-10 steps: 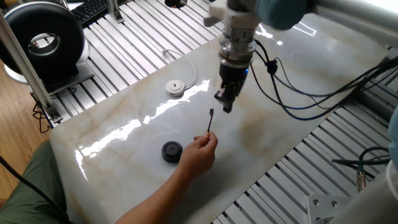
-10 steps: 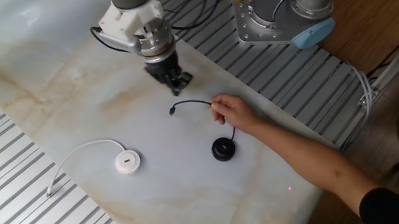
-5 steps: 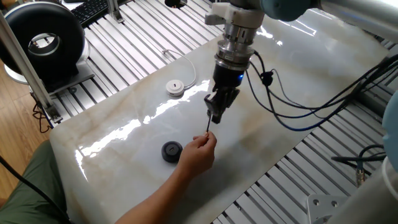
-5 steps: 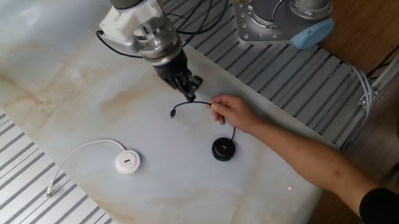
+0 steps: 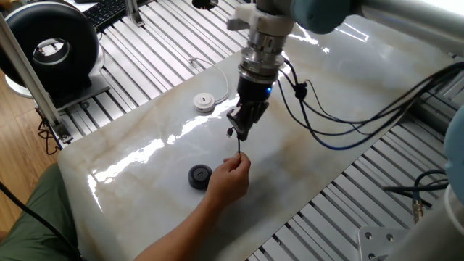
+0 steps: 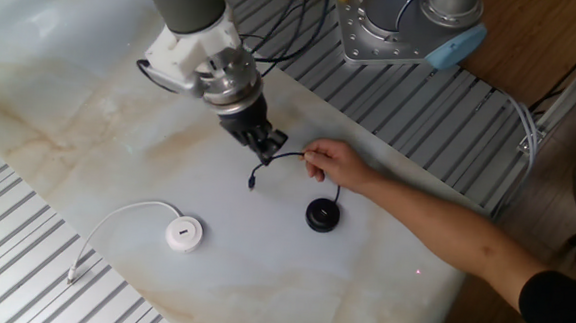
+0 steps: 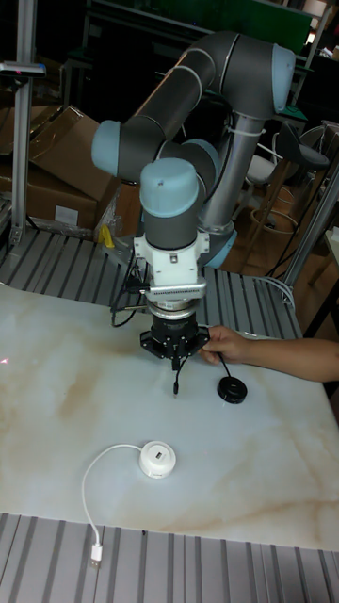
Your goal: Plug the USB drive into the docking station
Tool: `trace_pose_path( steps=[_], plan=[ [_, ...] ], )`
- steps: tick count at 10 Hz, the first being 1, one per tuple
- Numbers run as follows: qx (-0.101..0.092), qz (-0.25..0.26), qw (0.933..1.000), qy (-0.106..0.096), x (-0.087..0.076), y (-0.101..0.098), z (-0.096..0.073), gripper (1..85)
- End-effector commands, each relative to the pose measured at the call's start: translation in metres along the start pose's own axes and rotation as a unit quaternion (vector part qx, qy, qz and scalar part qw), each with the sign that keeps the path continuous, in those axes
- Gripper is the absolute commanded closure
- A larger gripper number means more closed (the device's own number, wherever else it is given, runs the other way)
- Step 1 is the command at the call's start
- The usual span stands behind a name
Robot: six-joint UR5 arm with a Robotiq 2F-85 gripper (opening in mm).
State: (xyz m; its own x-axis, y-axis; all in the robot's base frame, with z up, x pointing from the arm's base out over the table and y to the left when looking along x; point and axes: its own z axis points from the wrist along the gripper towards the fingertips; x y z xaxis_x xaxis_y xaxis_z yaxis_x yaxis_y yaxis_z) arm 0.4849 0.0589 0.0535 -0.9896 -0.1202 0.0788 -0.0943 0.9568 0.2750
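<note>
My gripper (image 6: 266, 148) hangs just above the marble table, its fingers closed on the thin black cable right behind the USB drive (image 6: 254, 180), whose small black plug points down below the fingertips (image 7: 175, 384). A person's hand (image 6: 336, 164) pinches the same cable to the right of the gripper. From there the cable runs to a flat black puck (image 6: 322, 216). The docking station (image 6: 183, 233), a round white disc with a greyish mark, lies flat on the table to the front left of the gripper, well apart from it. Its white cord (image 6: 114, 221) curls away.
The person's forearm (image 6: 444, 229) reaches in across the table from the right. Ribbed metal framing (image 6: 21, 265) borders the marble top. A black round fan-like unit (image 5: 54, 47) stands off the table's far corner. The arm's own cables (image 5: 326, 123) hang beside the wrist.
My gripper has come sideways from beside the plug onto the cable and closed there. The plug now dangles under the fingers. The hand and both discs have stayed put.
</note>
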Motion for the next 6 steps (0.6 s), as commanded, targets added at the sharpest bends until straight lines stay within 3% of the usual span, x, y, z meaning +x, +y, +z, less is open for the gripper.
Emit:
trace_pose_path(
  steps=[1, 2, 3, 5, 6],
  plan=[
    [0.037, -0.033, 0.9987, -0.006, -0.0226, -0.0056, -0.0095, 76.3],
    [0.042, -0.05, 0.9979, 0.004, -0.0201, -0.0069, -0.0102, 69.0],
    [0.056, -0.055, 0.9969, 0.006, -0.0244, -0.0118, -0.0115, 67.3],
    [0.063, -0.063, 0.996, 0.011, -0.0295, -0.0094, -0.0149, 60.7],
    [0.068, -0.072, 0.9949, 0.017, -0.0285, -0.0112, -0.0154, 52.7]
  ],
)
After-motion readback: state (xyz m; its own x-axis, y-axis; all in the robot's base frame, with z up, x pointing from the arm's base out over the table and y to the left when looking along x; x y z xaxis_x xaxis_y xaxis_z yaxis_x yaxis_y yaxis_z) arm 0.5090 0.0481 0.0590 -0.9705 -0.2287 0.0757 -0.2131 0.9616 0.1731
